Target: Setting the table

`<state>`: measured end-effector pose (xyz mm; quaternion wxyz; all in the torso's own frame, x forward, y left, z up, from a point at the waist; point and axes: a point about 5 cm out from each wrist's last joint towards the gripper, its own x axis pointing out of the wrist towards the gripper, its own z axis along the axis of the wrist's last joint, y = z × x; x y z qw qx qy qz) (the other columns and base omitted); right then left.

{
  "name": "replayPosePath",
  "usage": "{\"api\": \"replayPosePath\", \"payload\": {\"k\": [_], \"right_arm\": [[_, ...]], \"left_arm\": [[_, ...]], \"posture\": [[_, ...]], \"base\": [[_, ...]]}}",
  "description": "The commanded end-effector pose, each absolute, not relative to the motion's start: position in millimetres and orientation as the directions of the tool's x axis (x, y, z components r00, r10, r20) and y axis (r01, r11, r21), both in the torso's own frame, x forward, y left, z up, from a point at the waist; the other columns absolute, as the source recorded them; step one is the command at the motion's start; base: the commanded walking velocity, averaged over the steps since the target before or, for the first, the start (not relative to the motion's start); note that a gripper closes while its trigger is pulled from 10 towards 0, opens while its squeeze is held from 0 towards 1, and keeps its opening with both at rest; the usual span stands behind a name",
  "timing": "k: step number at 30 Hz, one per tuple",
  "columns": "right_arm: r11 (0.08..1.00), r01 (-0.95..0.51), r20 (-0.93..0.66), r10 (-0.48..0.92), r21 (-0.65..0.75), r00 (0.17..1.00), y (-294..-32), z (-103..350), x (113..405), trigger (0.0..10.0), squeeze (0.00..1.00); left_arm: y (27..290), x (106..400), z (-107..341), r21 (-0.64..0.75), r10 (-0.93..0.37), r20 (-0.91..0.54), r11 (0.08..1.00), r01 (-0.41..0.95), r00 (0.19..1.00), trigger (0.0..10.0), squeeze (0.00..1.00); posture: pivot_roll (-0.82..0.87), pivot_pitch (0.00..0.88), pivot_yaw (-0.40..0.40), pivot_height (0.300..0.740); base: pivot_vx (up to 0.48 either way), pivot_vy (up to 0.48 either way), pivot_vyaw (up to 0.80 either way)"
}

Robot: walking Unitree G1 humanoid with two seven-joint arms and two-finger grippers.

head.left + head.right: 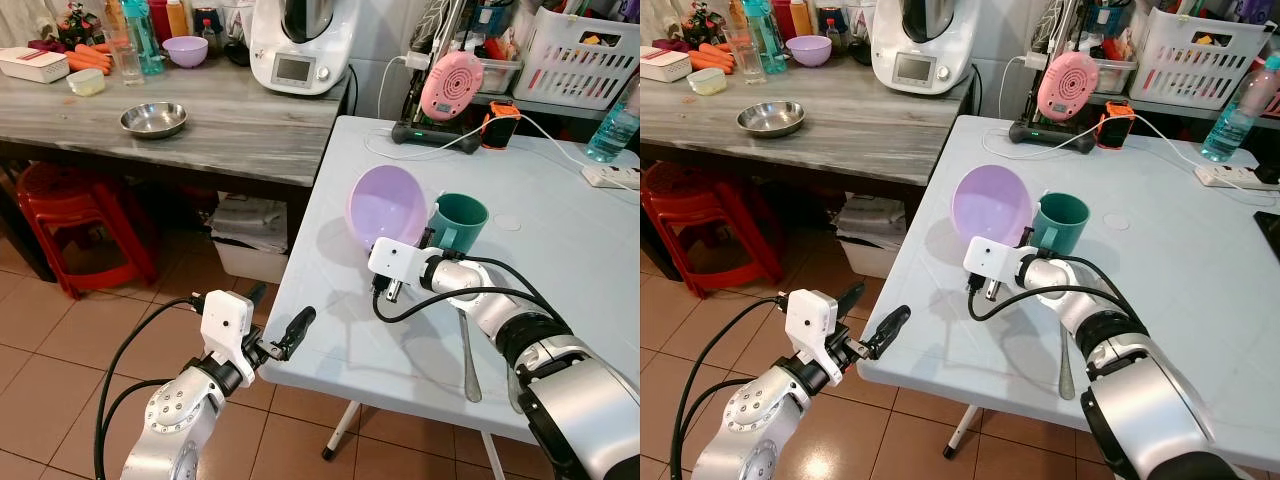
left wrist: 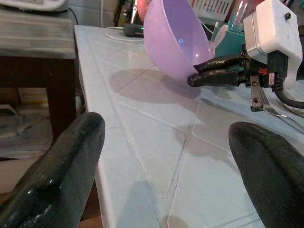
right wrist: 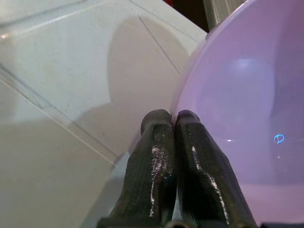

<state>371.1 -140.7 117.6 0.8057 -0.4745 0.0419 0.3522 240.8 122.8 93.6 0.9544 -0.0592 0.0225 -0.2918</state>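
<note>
Right gripper (image 1: 384, 250) is pinched on the rim of the lilac bowl (image 1: 386, 205); fingers (image 3: 164, 161) clamp the edge, bowl tipped up off the table (image 1: 560, 270). Left gripper (image 1: 277, 322) hangs at the table's near edge w/ fingers apart, holding nothing. By size: table has bowl, teal cup (image 1: 459, 222) just right of it, spoon (image 1: 468, 355) near my right arm. I judge setting approx. midway: cup & spoon are out, bowl not yet set flat. Bowl's mouth faces me & slightly up. Spoon's long axis runs toward me, handle end nearest.
</note>
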Motion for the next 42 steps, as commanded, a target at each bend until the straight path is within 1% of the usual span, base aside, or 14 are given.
{"api": "replayPosePath", "payload": {"k": [1, 6, 12, 14, 18, 19, 20, 21, 23, 24, 25, 28, 32, 42], "right_arm": [[0.293, -0.581, -0.371, 0.538, -0.76, 0.757, -141.5, 127.2, 374.5, 0.0, 0.0], [0.288, -0.554, -0.293, 0.614, -0.781, 0.733, -132.7, 139.4, 373.7, 0.0, 0.0], [0.372, -0.542, -0.167, 0.689, -0.754, 0.705, -124.5, 151.8, 369.9, 0.0, 0.0], [0.42, -0.521, -0.09, 0.709, -0.743, 0.7, -122.9, 155.5, 364.9, 0.0, 0.0], [0.454, -0.476, 0.009, 0.73, -0.753, 0.683, -118.8, 157.0, 351.6, 0.0, 0.0], [0.493, -0.465, 0.046, 0.721, -0.735, 0.692, -117.3, 156.4, 346.7, 2.7, 0.0], [0.493, -0.465, 0.046, 0.721, -0.735, 0.692, -117.3, 156.4, 346.7, 2.7, 0.0], [0.536, -0.452, 0.084, 0.705, -0.713, 0.705, -116.3, 156.1, 341.9, 9.1, 0.0], [0.536, -0.452, 0.084, 0.705, -0.713, 0.705, -116.3, 156.1, 341.9, 9.1, 0.0], [0.591, -0.433, 0.13, 0.679, -0.68, 0.723, -114.7, 155.6, 335.6, 10.0, 0.0], [0.591, -0.433, 0.13, 0.679, -0.68, 0.723, -114.7, 155.6, 335.6, 10.0, 0.0], [0.745, -0.399, 0.219, 0.578, -0.535, 0.786, -103.4, 144.5, 316.1, 10.0, 0.0], [0.805, -0.387, 0.228, 0.522, -0.45, 0.822, -96.5, 135.5, 307.1, 10.0, 0.0], [0.853, -0.37, 0.21, 0.464, -0.368, 0.86, -92.9, 132.9, 294.6, 10.0, 0.0]], "left_arm": [[121.7, 243.0, 95.2, -0.115, -0.571, -0.009, 0.816, 0.566, 0.821, 10.0, 0.0], [122.5, 247.1, 96.1, -0.102, -0.551, -0.004, 0.83, 0.548, 0.834, 10.0, 0.0], [133.0, 259.4, 102.6, -0.072, -0.442, 0.031, 0.893, 0.443, 0.896, 10.0, 0.0], [138.5, 265.4, 104.0, -0.071, -0.386, 0.032, 0.919, 0.387, 0.922, 10.0, 0.0], [144.2, 271.6, 104.5, -0.07, -0.33, 0.033, 0.941, 0.332, 0.943, 10.0, 0.0], [145.5, 273.8, 104.4, -0.068, -0.317, 0.034, 0.946, 0.318, 0.948, 10.0, 0.0], [145.5, 273.8, 104.4, -0.068, -0.317, 0.034, 0.946, 0.318, 0.948, 10.0, 0.0], [146.5, 275.9, 104.3, -0.066, -0.307, 0.035, 0.949, 0.308, 0.951, 10.0, 0.0], [146.5, 275.9, 104.3, -0.066, -0.307, 0.035, 0.949, 0.308, 0.951, 10.0, 0.0], [147.6, 278.4, 104.7, -0.063, -0.299, 0.035, 0.952, 0.301, 0.954, 10.0, 0.0], [147.6, 278.4, 104.7, -0.063, -0.299, 0.035, 0.952, 0.301, 0.954, 10.0, 0.0], [150.8, 284.2, 107.7, -0.081, -0.292, 0.047, 0.952, 0.295, 0.955, 10.0, 0.0], [150.9, 287.0, 110.0, -0.087, -0.294, 0.056, 0.951, 0.298, 0.954, 10.0, 0.0], [147.2, 289.0, 109.3, -0.125, -0.287, 0.065, 0.948, 0.293, 0.956, 10.0, 0.0]], "posture": [[0.13, 0.0, -0.025, 0.74], [0.13, 0.0, -0.025, 0.74], [0.14, 0.0, -0.034, 0.74], [0.13, 0.0, -0.037, 0.74], [0.11, 0.0, -0.032, 0.74], [0.11, 0.0, -0.032, 0.74], [0.11, 0.0, -0.032, 0.74], [0.11, 0.0, -0.032, 0.74], [0.11, 0.0, -0.032, 0.74], [0.1, 0.0, -0.029, 0.74], [0.1, 0.0, -0.029, 0.74], [0.09, 0.0, -0.019, 0.74], [0.08, 0.0, -0.012, 0.74], [0.08, 0.0, -0.012, 0.74]], "base": [[0.0, 0.0, 0.0], [0.0, 0.0, 0.0], [0.0, 0.0, 0.0], [0.0, 0.0, 0.0], [0.0, 0.0, 0.0], [0.0, 0.0, 0.0], [0.0, 0.0, 0.0], [0.0, 0.0, 0.0], [0.0, 0.0, 0.0], [0.0, 0.0, 0.0], [0.0, 0.0, 0.0], [0.0, 0.0, 0.0], [0.0, 0.0, -0.1], [0.0, 0.105, -0.68]]}}
